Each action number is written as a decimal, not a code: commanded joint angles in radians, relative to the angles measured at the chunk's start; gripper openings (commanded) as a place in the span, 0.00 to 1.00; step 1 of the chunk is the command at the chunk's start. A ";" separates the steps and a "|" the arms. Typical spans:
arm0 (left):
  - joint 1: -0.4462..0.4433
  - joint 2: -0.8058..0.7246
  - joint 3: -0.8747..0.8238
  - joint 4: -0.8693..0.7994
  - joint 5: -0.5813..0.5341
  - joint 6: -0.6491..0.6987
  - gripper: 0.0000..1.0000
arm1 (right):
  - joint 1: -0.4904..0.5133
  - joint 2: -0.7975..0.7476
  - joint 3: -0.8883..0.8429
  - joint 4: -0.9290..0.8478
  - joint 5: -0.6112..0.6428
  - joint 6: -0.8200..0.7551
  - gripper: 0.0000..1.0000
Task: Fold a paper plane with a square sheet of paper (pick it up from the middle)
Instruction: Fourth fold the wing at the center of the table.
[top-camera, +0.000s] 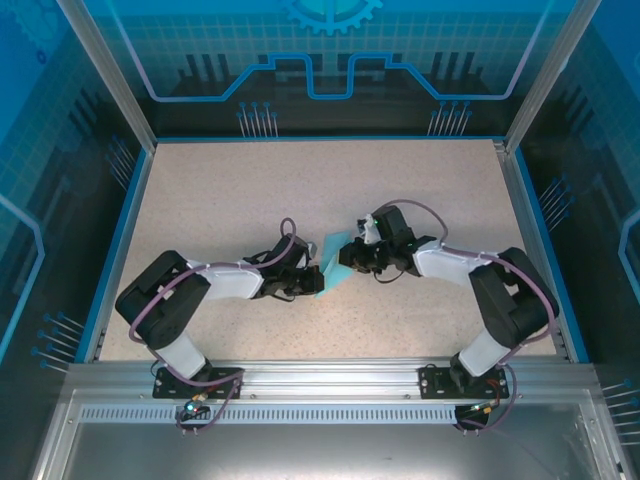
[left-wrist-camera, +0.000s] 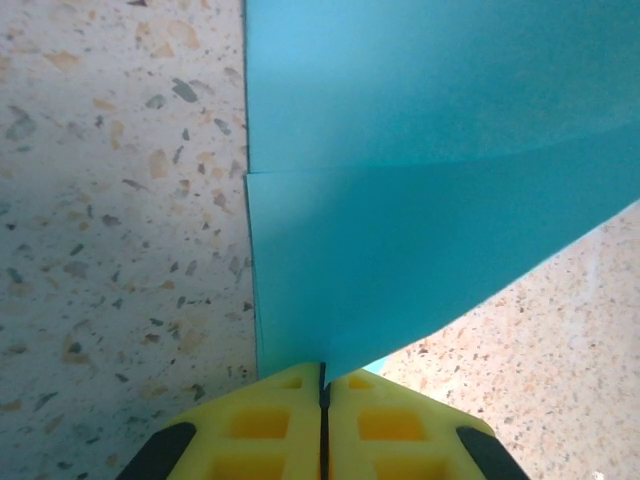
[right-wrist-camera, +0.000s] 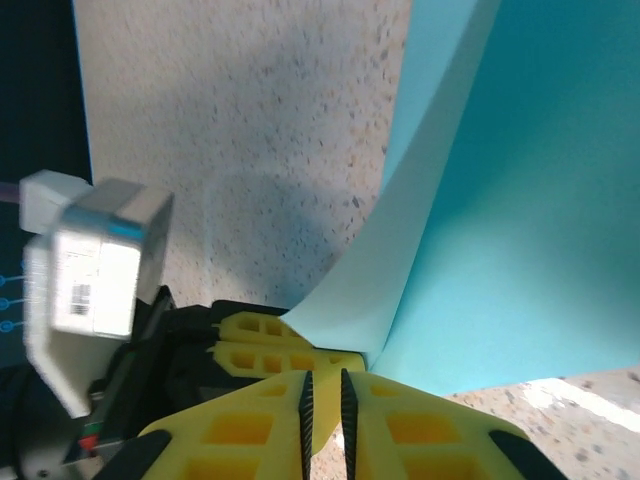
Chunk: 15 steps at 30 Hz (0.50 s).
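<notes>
One sheet of paper (top-camera: 333, 265), light cyan and already partly folded, held between both arms at the centre of the top view, apparently at a slant over the bench (top-camera: 250, 190). Pinched at its lower tip by the left tool (left-wrist-camera: 323, 378), at the bottom centre of the left wrist view, jaws pressed fully together on the paper. Crease line across the layers higher in that frame. Right tool (right-wrist-camera: 323, 385) at the bottom of the right wrist view, jaws almost together with only a thin slit. Curled paper edge just beside its tip, caught or not: cannot tell.

Probably in the middle of bringing one flap over. To do it well: keep the left pinch firm, guide the free flap slowly from the right side, match edge to edge before pressing, then flatten the crease against the bench. Avoid pulling the two ends apart: risk of tearing or slipping with such thin paper.

Speckled beige bench, flat and matt. Aluminium rail (top-camera: 330, 375) along the bottom of the top view, blue-lit panels (top-camera: 320, 60) at the top and at both sides.
</notes>
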 joint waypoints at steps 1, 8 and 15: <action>0.030 0.010 -0.018 0.063 0.093 -0.031 0.09 | 0.032 0.063 0.051 0.048 -0.034 0.013 0.15; 0.054 0.035 -0.017 0.073 0.145 -0.028 0.09 | 0.038 0.149 0.061 0.122 -0.048 0.057 0.14; 0.067 0.045 -0.018 0.064 0.147 -0.026 0.09 | 0.032 0.170 0.096 0.112 -0.028 0.066 0.14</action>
